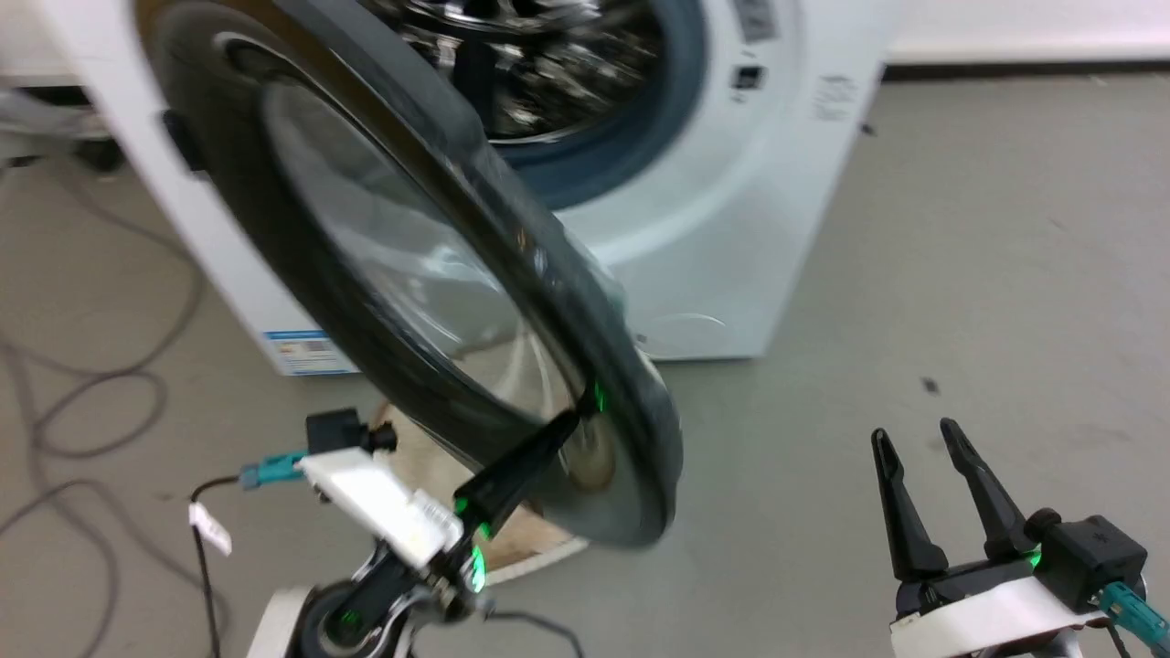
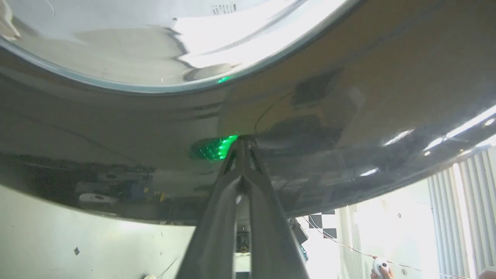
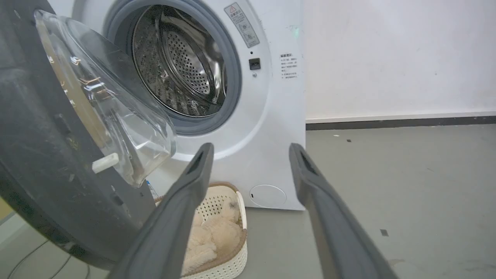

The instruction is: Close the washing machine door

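The washing machine door (image 1: pixel 393 265) stands partly open, its black rim and clear glass bowl swung out in front of the white washing machine (image 1: pixel 731 238). My left gripper (image 1: pixel 590 402) is shut, its fingertips pressed against the door's outer black rim near the lower edge. In the left wrist view the shut left gripper (image 2: pixel 244 140) touches the glossy door (image 2: pixel 348 116). My right gripper (image 1: pixel 914 437) hovers open over the floor at the lower right, apart from the door. The right wrist view shows the door (image 3: pixel 46 155), the steel drum (image 3: pixel 182 66) and the open right gripper (image 3: pixel 250 149).
A cream perforated basket (image 3: pixel 221 232) with a beige plush thing in it sits on the floor under the door, in front of the machine. Cables (image 1: pixel 82 402) lie on the grey floor at the left. A wall with a dark skirting (image 3: pixel 399 123) runs behind on the right.
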